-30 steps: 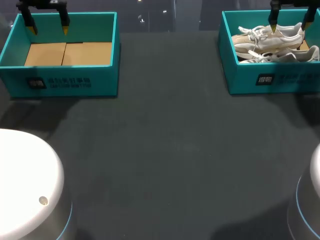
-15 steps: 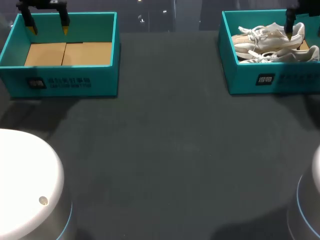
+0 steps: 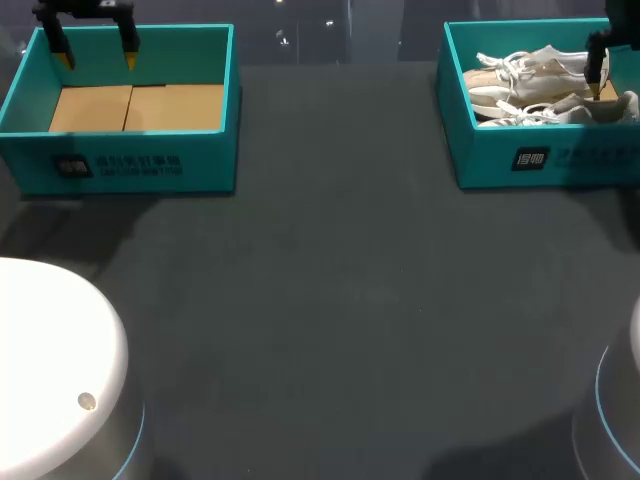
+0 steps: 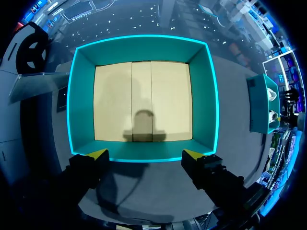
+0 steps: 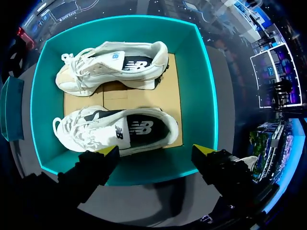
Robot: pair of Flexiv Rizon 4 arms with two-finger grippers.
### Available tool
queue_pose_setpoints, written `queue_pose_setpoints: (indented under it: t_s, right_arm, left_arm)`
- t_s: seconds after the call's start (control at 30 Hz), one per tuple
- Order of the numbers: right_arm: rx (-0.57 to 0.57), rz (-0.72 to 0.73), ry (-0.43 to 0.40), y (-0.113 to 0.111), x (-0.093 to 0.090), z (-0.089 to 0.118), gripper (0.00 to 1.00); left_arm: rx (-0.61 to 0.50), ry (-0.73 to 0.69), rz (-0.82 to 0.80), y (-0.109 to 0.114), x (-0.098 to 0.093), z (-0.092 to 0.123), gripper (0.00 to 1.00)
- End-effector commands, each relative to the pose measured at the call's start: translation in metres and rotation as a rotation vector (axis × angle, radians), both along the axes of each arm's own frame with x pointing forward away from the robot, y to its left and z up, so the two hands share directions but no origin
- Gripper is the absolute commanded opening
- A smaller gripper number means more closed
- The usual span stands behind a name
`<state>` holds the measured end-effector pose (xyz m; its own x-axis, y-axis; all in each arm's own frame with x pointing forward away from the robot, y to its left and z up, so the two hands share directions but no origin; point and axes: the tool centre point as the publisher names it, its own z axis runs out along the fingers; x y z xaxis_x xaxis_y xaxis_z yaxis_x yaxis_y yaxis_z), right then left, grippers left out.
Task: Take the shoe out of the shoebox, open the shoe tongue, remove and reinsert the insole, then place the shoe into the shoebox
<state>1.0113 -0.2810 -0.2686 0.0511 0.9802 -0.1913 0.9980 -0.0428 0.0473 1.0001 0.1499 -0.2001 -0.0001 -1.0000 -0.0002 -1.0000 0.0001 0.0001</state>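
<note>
Right tool has shifted rightward over 2 white shoes in shoebox.

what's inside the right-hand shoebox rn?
The shoebox holds two white shoes, openings up: near shoe just ahead of the right gripper, far shoe beyond it. Cardboard floor shows between and beside them; the floor under the shoes is covered.

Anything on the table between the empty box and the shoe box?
Nothing: in the head view, only bare dark table separates the empty box and the shoe box.
</note>
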Motion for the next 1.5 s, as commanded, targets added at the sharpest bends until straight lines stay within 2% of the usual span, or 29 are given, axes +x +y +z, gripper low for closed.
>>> queue_pose_setpoints:
  t_s: [0.03,0.3,0.4,0.57,0.67,0.83,0.9,1.0,1.27,1.5]
  right_arm:
    - [0.002,0.004,0.007,-0.007,0.008,-0.012,1.00]
    - [-0.011,0.013,0.009,-0.020,0.011,-0.028,0.99]
    - [-0.013,0.014,0.010,-0.025,0.013,-0.034,0.93]
    - [-0.006,0.013,0.014,-0.032,0.014,-0.044,0.89]
    - [-0.003,0.011,0.018,-0.034,0.015,-0.050,0.78]
    - [0.001,0.006,0.025,-0.039,0.015,-0.059,0.78]
    - [0.004,0.004,0.026,-0.041,0.015,-0.063,0.75]
    - [0.007,0.004,0.032,-0.042,0.014,-0.068,0.77]
    - [0.017,0.007,0.050,-0.045,0.016,-0.081,0.71]
    - [0.032,0.003,0.062,-0.049,0.016,-0.088,0.73]
  left_arm:
    - [0.000,0.000,0.000,0.000,0.000,0.000,1.00]
    - [0.000,0.000,0.000,0.000,0.000,0.000,1.00]
    - [0.000,0.000,0.000,0.000,0.000,0.000,1.00]
    - [0.000,0.000,0.000,0.000,0.000,0.000,1.00]
    - [0.000,0.000,0.000,0.000,0.000,0.000,1.00]
    - [0.000,0.000,0.000,0.000,0.000,0.000,1.00]
    - [0.000,0.000,0.000,0.000,0.000,0.000,1.00]
    - [0.000,0.000,0.000,0.000,0.000,0.000,1.00]
    - [0.000,0.000,0.000,0.000,0.000,0.000,1.00]
    - [0.000,0.000,0.000,0.000,0.000,0.000,1.00]
